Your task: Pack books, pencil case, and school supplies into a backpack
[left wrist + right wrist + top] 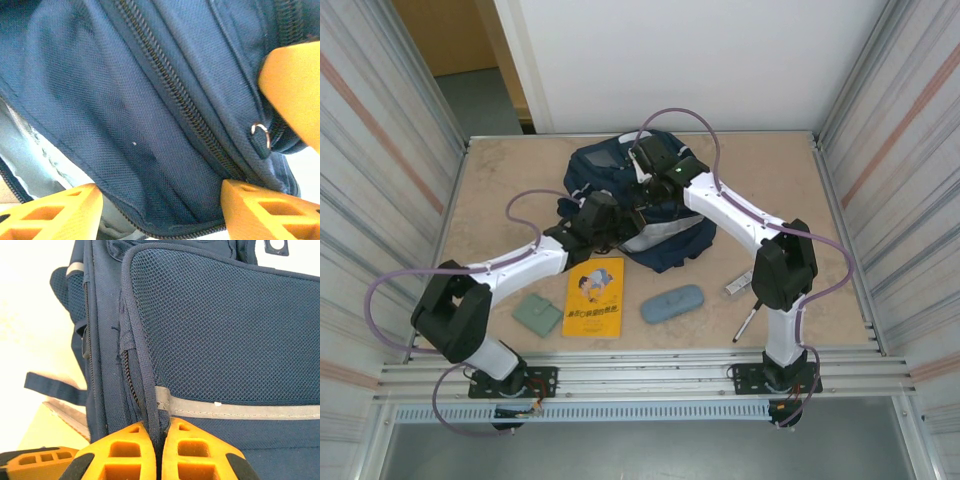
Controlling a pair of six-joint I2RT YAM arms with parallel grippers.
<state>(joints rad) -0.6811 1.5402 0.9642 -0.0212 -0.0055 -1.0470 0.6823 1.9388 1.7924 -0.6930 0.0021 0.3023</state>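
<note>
My right hand (pixel 159 429) is clamped on the backpack (pixel 225 330) seam at lower centre; my left hand (pixel 160 194) stands half open astride its fabric.

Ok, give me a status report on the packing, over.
Right gripper shut on backpack seam. Left gripper open around its zippered edge. Book, pencil case, marker on table, unpacked. Nothing blocking.

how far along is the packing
Done: nothing packed. The book, pencil case, pad, marker and bar all lie on the table. In hand: the right gripper pinches a backpack edge, and the left gripper is open at its zipper. Left: load all five.
</note>
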